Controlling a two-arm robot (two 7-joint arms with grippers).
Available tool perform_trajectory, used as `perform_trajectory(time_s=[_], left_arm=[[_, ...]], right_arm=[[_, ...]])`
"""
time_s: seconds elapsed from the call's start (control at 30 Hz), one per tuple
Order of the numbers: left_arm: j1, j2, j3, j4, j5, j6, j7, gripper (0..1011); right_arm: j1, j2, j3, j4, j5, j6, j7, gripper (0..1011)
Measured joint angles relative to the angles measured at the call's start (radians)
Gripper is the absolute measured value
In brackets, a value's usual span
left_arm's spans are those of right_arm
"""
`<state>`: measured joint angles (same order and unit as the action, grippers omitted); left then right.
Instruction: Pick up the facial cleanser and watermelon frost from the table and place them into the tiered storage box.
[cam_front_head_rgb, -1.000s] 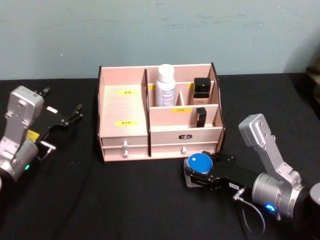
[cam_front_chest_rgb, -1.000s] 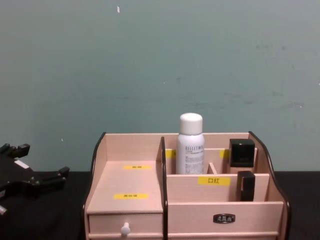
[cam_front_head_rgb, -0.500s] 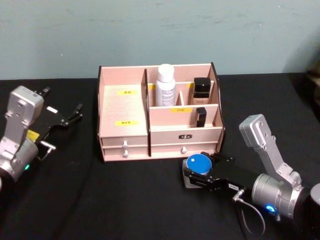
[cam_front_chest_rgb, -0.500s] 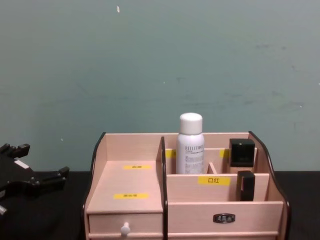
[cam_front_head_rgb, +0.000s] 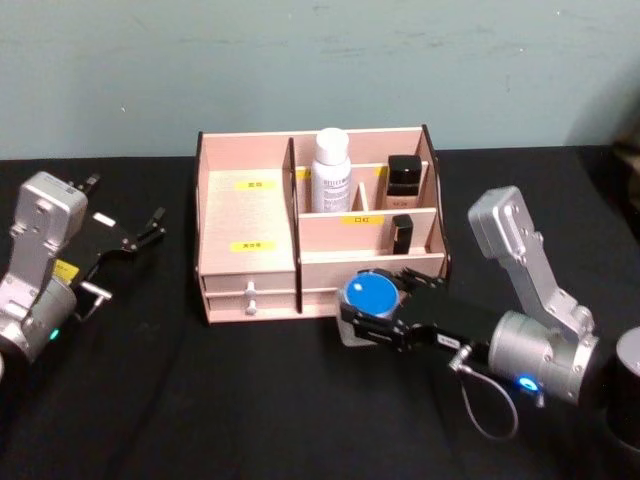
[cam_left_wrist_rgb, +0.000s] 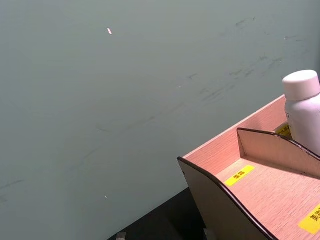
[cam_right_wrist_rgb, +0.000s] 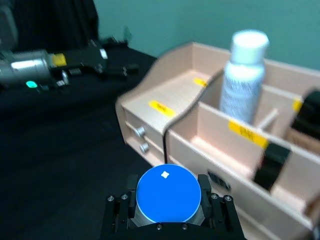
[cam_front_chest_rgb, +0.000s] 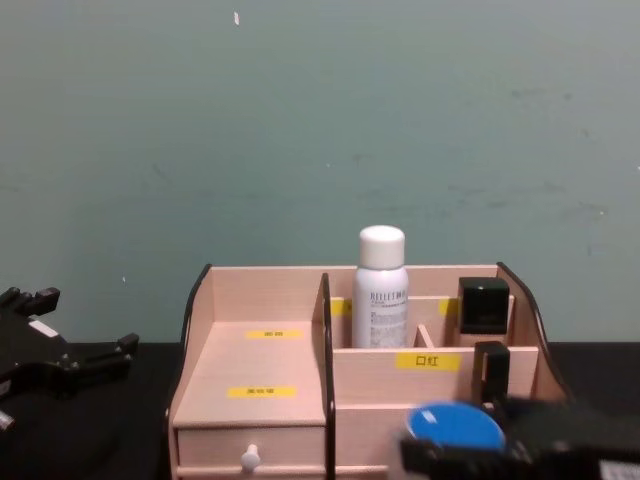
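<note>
Watermelon frost (cam_front_head_rgb: 368, 294), a blue-lidded round jar, is clamped between the fingers of my right gripper (cam_front_head_rgb: 372, 312), just before the lower right front of the tiered storage box (cam_front_head_rgb: 247, 215). Facial cleanser (cam_front_head_rgb: 332, 168) stands upright in a rear compartment. My left gripper (cam_front_head_rgb: 135, 235) hangs with its fingers spread, left of the box.

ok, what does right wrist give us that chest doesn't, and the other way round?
Right wrist, not chest: the blue-lidded jar seen from above, the lower drawer knob, and the left arm's green light.
Chest, not right wrist: the right curved side of the tiered storage box and the printing on the white bottle.
Both: the box, the bottle standing in a rear compartment, the jar held by the right gripper in front of the box, and the left gripper parked off to the left.
</note>
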<state>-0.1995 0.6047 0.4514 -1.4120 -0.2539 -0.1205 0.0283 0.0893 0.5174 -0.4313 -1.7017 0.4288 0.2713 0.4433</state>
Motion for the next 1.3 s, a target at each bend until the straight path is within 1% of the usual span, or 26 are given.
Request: perform_trajectory(time_s=[0.07,0.13,0.27,0.3,0.37,0.4,0.5,0.53,0.67,0.77,0.83,0.93,1.03,1.07,1.23,1.3], left_arm=[[0.000,0.000,0.000,0.000,0.000,0.000,0.000,1001],[0.000,0.000,0.000,0.000,0.000,0.000,0.000,1001],[0.000,0.000,0.000,0.000,0.000,0.000,0.000,1001],[0.000,0.000,0.000,0.000,0.000,0.000,0.000,1001],[0.000,0.000,0.000,0.000,0.000,0.000,0.000,1001],[0.000,0.000,0.000,0.000,0.000,0.000,0.000,1001],[0.000,0.000,0.000,0.000,0.000,0.000,0.000,1001],[0.000,0.000,0.000,0.000,0.000,0.000,0.000,1001],[0.000,0.000,0.000,0.000,0.000,0.000,0.000,1001],[0.000,0.000,0.000,0.000,0.000,0.000,0.000,1001],[0.000,0.000,0.000,0.000,0.000,0.000,0.000,1001],[0.000,0.000,0.000,0.000,0.000,0.000,0.000,1001],[0.000,0.000,0.000,0.000,0.000,0.000,0.000,1001],[0.000,0.000,0.000,0.000,0.000,0.000,0.000,1001],[0.000,0.000,0.000,0.000,0.000,0.000,0.000,1001],[0.000,0.000,0.000,0.000,0.000,0.000,0.000,1001]], right_arm=[[0.018,-0.004,-0.009,-0.003,0.000,0.002,0.005,735],[0.057,-0.018,-0.029,-0.004,0.001,0.002,0.014,735],[0.101,-0.038,-0.051,0.006,0.001,0.002,0.021,735],[0.124,-0.049,-0.064,0.017,0.000,0.001,0.024,735],[0.147,-0.061,-0.074,0.031,-0.002,0.000,0.026,735],[0.169,-0.075,-0.085,0.046,-0.005,-0.002,0.026,735],[0.202,-0.096,-0.101,0.076,-0.008,-0.007,0.027,735],[0.223,-0.111,-0.110,0.095,-0.011,-0.010,0.029,735],[0.272,-0.149,-0.136,0.152,-0.018,-0.022,0.030,735],[0.298,-0.172,-0.148,0.187,-0.021,-0.030,0.031,735],[0.304,-0.177,-0.151,0.196,-0.023,-0.031,0.031,735],[0.332,-0.202,-0.167,0.237,-0.030,-0.036,0.031,735],[0.350,-0.219,-0.178,0.269,-0.038,-0.039,0.031,735],[0.350,-0.219,-0.178,0.269,-0.038,-0.039,0.031,735],[0.383,-0.251,-0.188,0.336,-0.056,-0.052,0.026,735],[0.388,-0.258,-0.188,0.351,-0.062,-0.056,0.023,735]])
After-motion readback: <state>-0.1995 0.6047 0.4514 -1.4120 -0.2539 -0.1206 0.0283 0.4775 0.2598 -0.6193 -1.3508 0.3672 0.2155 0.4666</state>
